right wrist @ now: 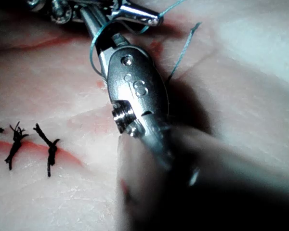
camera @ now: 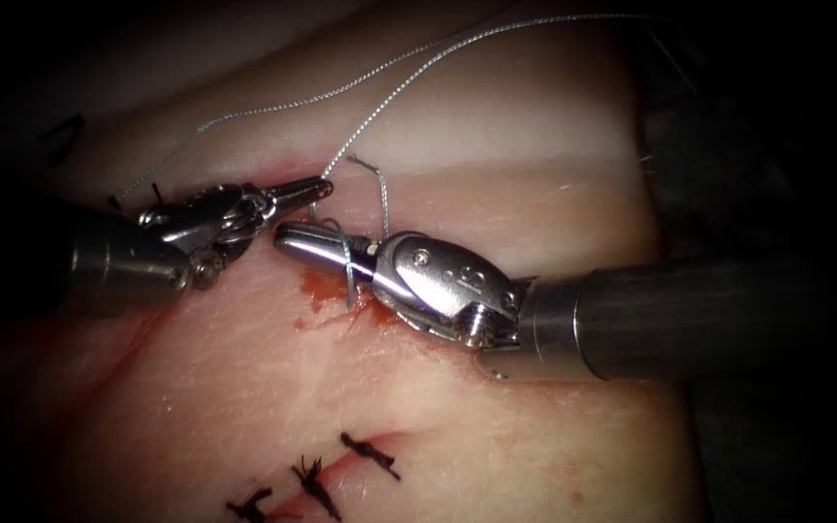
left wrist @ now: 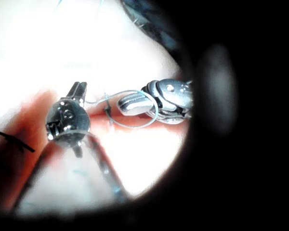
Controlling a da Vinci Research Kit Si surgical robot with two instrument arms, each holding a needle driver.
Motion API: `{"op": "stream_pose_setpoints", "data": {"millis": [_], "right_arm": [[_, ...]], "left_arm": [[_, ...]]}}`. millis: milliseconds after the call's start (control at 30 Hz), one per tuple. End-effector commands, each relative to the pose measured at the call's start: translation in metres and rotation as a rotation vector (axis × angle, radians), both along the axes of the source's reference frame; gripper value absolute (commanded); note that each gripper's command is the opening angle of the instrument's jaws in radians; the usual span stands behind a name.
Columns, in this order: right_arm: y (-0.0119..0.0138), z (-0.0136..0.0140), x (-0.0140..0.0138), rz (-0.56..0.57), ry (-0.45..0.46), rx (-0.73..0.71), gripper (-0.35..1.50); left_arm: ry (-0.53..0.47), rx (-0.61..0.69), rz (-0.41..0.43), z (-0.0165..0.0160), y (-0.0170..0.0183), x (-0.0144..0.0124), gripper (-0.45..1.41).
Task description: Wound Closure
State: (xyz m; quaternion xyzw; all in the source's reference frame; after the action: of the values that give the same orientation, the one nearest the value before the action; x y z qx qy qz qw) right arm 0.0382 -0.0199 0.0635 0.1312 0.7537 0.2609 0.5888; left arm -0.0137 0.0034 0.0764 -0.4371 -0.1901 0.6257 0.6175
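Observation:
My left tool (camera: 320,184) comes in from the left, its jaws shut on the pale thread (camera: 409,77) at their tip; the thread runs from there up and to the right. Just below it lies my right tool (camera: 291,238), jaws shut and holding nothing, with a loop of thread (camera: 346,266) wound around them. The left wrist view has that loop (left wrist: 151,113) circling the right tool (left wrist: 135,102) beside the left tool (left wrist: 78,89). A short free thread end (camera: 377,189) rises from the tissue (camera: 535,145) behind the right jaws. The right wrist view shows the right tool (right wrist: 97,30) under the left tool's tip (right wrist: 151,20).
Red fluid (camera: 326,291) stains the tissue under the right jaws. Three black knotted stitches (camera: 370,455) close a cut near the lower edge, seen again in the right wrist view (right wrist: 48,147). A second strand of thread (camera: 244,111) trails over the tissue towards the far left.

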Motion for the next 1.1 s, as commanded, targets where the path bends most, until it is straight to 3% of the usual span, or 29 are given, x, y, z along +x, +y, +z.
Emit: {"op": "stream_pose_setpoints", "data": {"millis": [33, 300, 600, 833, 1100], "right_arm": [[0.0002, 0.0003, 0.0008, 0.029, -0.008, 0.007, -0.35], [0.0005, 0.0013, 0.0008, 0.180, -0.211, 0.027, -0.35], [-0.0002, 0.0021, 0.0004, 0.379, -0.362, 0.237, -0.35], [-0.0010, 0.0025, -0.0011, 0.419, -0.514, 0.304, -0.35], [-0.0009, 0.0014, -0.0019, 0.442, -0.547, 0.337, -0.35]], "left_arm": [[0.016, 0.011, 0.008, 0.0004, -0.0005, -0.0002, -0.45], [0.029, 0.020, 0.009, -0.0017, -0.0015, -0.0001, -0.45], [0.064, -0.042, 0.051, -0.0038, -0.0023, -0.0009, -0.45], [0.091, -0.091, 0.048, -0.0047, -0.0010, -0.0008, -0.45], [0.109, -0.110, 0.026, -0.0046, -0.0003, -0.0003, -0.45]]}}
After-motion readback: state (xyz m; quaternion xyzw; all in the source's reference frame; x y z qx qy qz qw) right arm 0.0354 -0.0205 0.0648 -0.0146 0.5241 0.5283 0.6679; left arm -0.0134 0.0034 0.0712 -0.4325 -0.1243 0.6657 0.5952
